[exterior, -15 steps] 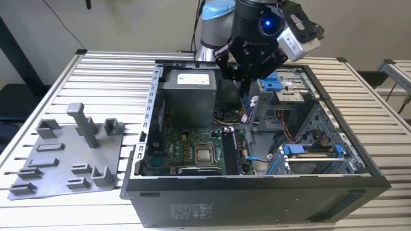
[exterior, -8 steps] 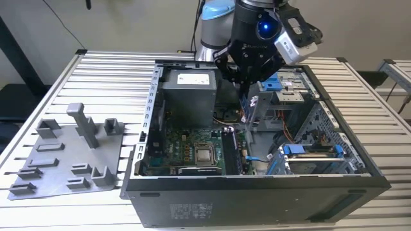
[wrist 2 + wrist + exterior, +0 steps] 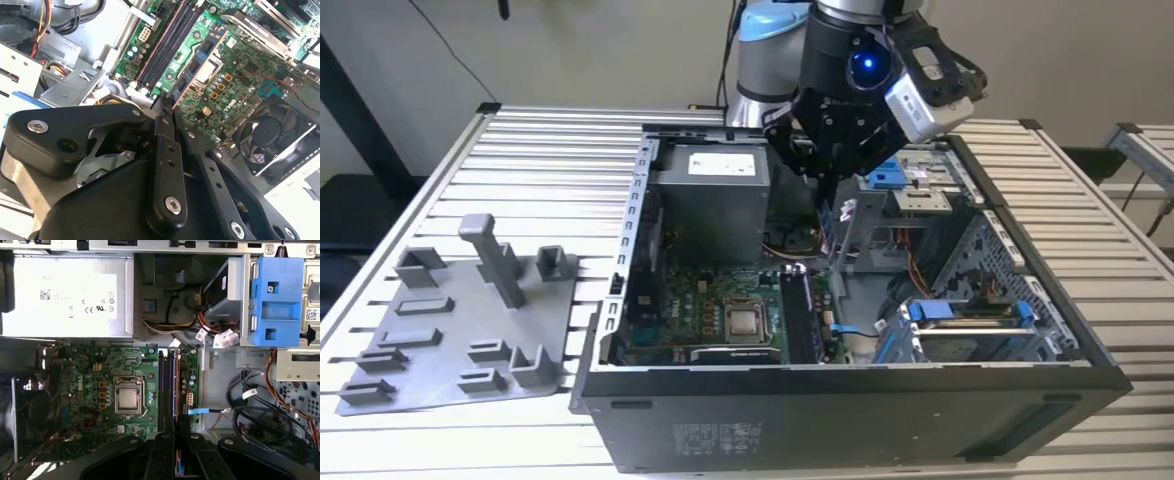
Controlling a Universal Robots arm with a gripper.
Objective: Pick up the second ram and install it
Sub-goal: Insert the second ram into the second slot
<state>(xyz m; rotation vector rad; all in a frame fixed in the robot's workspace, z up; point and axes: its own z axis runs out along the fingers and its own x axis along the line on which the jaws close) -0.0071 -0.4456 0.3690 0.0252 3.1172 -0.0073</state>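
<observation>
Black tool point(image 3: 167, 106) is clamped shut on the blue memory stick point(image 3: 195, 67), held over the motherboard's long slots point(image 3: 165, 45).

gripper point(image 3: 825, 172) is finished in black | second ram point(image 3: 197, 62) is seen as a blue board dotted with dark chips | motherboard point(image 3: 85, 375) is coloured green, crossed by black slots point(image 3: 163, 390) | power supply point(image 3: 65, 295) is cased in silver-grey | drive bracket point(image 3: 277, 295) is moulded in blue | fixture plate point(image 3: 447, 340) is coloured plain grey | table point(image 3: 547, 160) is ribbed in pale slats
</observation>
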